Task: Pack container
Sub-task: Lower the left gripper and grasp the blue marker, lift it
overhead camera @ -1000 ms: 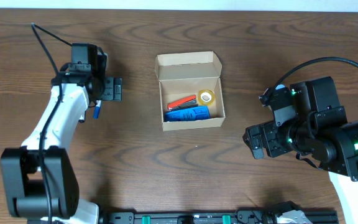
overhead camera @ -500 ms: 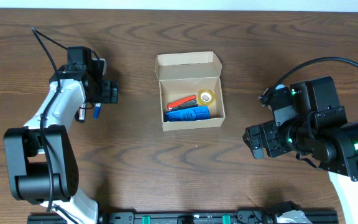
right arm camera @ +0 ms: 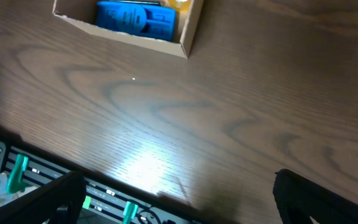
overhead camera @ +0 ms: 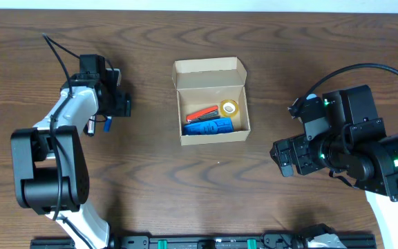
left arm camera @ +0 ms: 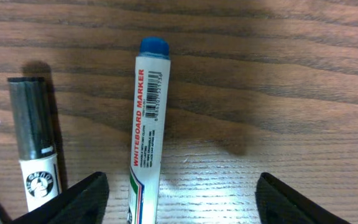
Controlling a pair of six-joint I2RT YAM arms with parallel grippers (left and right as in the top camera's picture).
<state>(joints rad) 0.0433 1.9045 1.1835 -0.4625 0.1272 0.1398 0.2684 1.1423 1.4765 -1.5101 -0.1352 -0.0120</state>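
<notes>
A: What writing can be read?
B: "WHITEBOARD MARKER" is printed in red along the white barrel of the blue-capped marker [left arm camera: 146, 130], with a barcode beside it near the cap. A label is also carried by the black-capped marker [left arm camera: 35, 143], but its lettering cannot be made out. The container [overhead camera: 215, 137] is plain, unmarked cardboard.
A: How are the jaws set?
B: The left jaws are spread wide and nothing is gripped. The blue-capped marker is seen lying flat between them, nearer one finger and touched by neither. The black-capped marker lies outside them, just beyond that nearer finger. The right jaws are spread wide as well, with only bare table [right arm camera: 229, 124] between them.
A: And where is the container found?
B: It is set ahead of the right jaws, apart from them, and well apart from the left jaws, with its flap lid folded open. A blue packet [overhead camera: 208, 127], a yellow tape roll [overhead camera: 229, 108] and a red item [overhead camera: 202, 113] are held inside.
A: The surface?
B: Everything is carried by a dark wood-grain table. Glare is thrown across it just ahead of the right jaws, and a black rail [overhead camera: 206, 243] with green fittings is seen at the table's edge, close under those jaws.
</notes>
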